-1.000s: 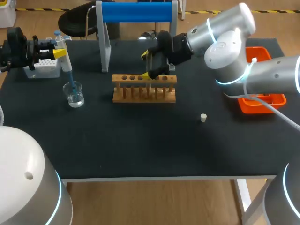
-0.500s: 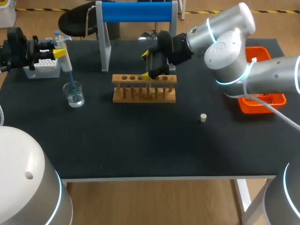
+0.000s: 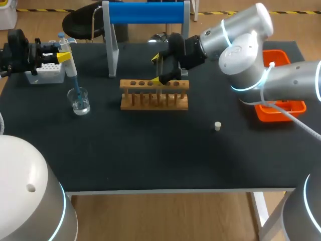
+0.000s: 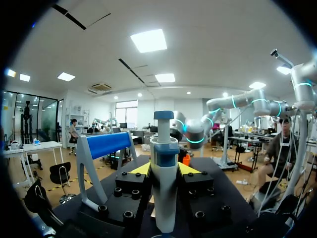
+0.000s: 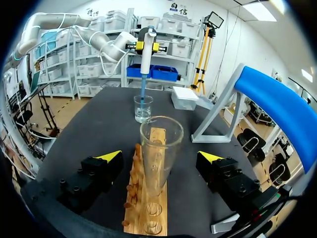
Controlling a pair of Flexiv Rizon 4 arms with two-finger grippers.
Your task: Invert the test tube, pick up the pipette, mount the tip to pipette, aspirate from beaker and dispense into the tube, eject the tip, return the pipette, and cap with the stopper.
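Note:
My left gripper [image 3: 61, 55] is shut on the white pipette [image 3: 69, 63], held upright at the table's far left. The pipette's blue tip [image 3: 75, 85] dips into the glass beaker [image 3: 80, 102]. In the left wrist view the pipette [image 4: 164, 193] stands between the yellow-tipped fingers of the left gripper [image 4: 164, 168]. My right gripper [image 3: 161, 70] hangs open over the wooden rack [image 3: 154, 95]. In the right wrist view a clear test tube [image 5: 159, 144] stands mouth up in the rack [image 5: 148, 213], between the wide-apart fingers of the right gripper [image 5: 159, 157], touching neither. A small white stopper [image 3: 217, 126] lies right of the rack.
A white tip box [image 3: 45, 73] sits behind the beaker at the far left. A stand with a blue bar [image 3: 145, 12] rises behind the rack. An orange tray [image 3: 281, 109] lies at the right edge under my right arm.

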